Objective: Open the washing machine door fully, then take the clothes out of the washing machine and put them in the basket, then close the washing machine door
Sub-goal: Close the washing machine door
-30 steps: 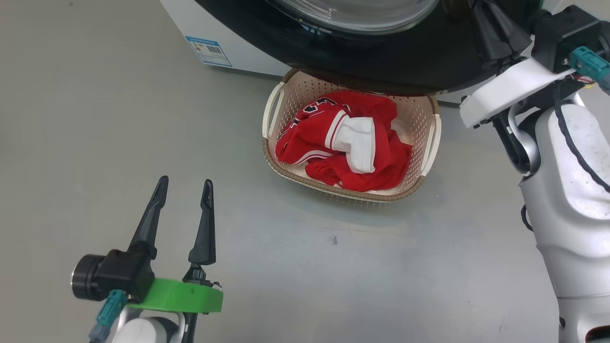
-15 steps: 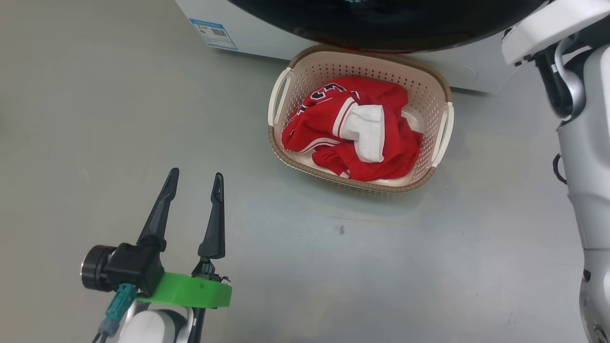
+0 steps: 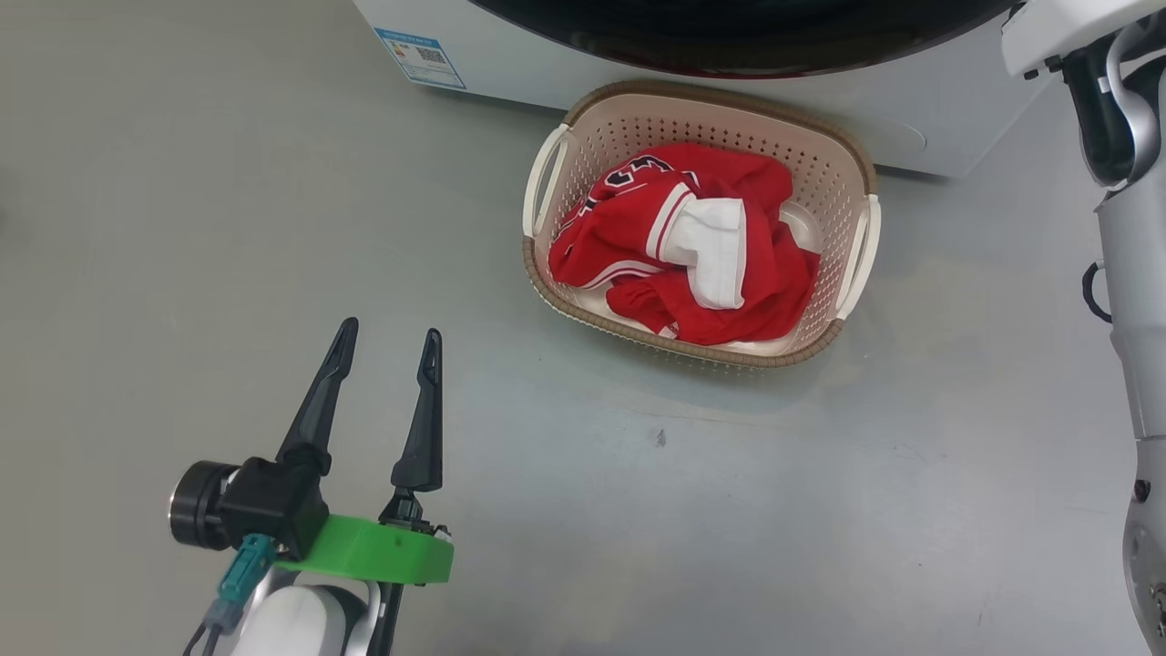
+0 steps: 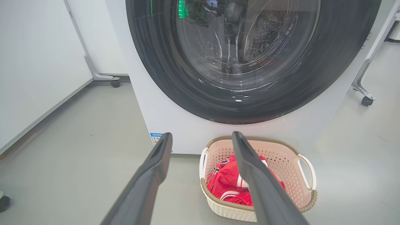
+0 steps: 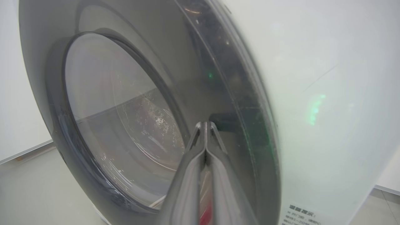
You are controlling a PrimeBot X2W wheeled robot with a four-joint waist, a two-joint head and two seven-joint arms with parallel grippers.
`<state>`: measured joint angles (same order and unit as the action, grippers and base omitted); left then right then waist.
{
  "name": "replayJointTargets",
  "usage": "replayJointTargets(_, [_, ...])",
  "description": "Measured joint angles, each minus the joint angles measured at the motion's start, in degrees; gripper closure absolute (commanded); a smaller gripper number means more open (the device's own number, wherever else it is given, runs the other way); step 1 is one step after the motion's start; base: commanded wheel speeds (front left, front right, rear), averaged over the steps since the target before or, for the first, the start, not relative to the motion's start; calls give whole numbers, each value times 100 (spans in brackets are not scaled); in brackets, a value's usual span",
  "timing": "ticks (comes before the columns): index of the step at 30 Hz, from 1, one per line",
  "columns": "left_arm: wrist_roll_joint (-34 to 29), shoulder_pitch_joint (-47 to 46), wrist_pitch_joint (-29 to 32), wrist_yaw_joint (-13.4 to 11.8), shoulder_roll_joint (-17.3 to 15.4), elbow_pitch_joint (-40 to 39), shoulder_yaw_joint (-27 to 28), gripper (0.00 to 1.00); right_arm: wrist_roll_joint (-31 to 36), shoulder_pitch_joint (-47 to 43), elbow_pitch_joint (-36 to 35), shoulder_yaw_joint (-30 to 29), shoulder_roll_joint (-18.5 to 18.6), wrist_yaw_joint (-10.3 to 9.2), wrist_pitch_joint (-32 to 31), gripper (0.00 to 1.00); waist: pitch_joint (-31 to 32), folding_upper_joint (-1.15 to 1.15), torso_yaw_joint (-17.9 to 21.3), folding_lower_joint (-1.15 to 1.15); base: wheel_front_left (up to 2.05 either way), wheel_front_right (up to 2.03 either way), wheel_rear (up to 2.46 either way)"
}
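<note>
**Q:** Where are the clothes (image 3: 692,246) located?

**A:** In the basket (image 3: 720,89), which is set on the floor just before the washing machine (image 4: 162,125), so transfers are kept short.

**Q:** How are the hands held?

**A:** The left hand (image 3: 390,328) is spread and held idle above the floor. The right hand (image 5: 204,124) is pressed together at the washing machine door (image 4: 150,62) rim, apparently so the door can be pushed shut.

The fingers of my left gripper (image 3: 390,330) are looking like matt black plastic, above a smooth green plastic collar (image 3: 373,551). The basket (image 3: 820,173) is showing perforated cream plastic with a woven-look brown rim, and the clothes (image 3: 619,237) are lying as soft red cloth. The washing machine door (image 4: 162,62) is gleaming glossy black around clear glass.
</note>
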<state>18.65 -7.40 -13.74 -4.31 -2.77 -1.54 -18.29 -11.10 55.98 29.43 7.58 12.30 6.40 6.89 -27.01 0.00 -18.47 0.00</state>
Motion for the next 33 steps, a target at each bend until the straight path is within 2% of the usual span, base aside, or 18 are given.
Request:
replayJointTargets(14, [-2,-96,-4,-51,7,176,98,0,0,-59,443,322,-162,4,441,100,113,0,106,0,0,0,0])
replayJointTargets(19, [-15,-96,-46,-51,4,222,145,0,-49,-422,456,441,-259,10,591,100,213,0,232,0,0,0,0])
replayJointTargets(26, [-34,-97,-47,-51,-43,259,187,0,-258,-988,324,308,-345,10,713,100,378,0,475,0,0,0,0])
replayJointTargets(27, [-49,-97,-47,-51,-51,265,191,0,-282,-1070,279,276,-353,10,716,83,403,0,516,0,0,0,0])
replayJointTargets(28, [-49,-97,-47,-51,-51,265,191,0,-282,-1070,279,276,-353,10,716,61,403,0,516,0,0,0,0])
replayJointTargets(29, [-58,-97,-47,-51,-60,271,194,0,-301,-1159,244,250,-367,10,730,49,429,0,558,0,0,0,0])
replayJointTargets(30, [-59,-97,-47,-51,-68,277,199,0,-302,-1252,218,231,-378,9,730,16,456,0,598,0,0,0,0])
replayJointTargets(31, [-59,-97,-47,-51,-77,289,207,0,-310,-1352,188,214,-393,9,731,0,484,0,640,0,0,0,0])
replayJointTargets(33, [-59,-97,-48,-51,-97,303,222,0,-327,-1558,107,196,-417,8,731,0,544,0,725,0,0,0,0])
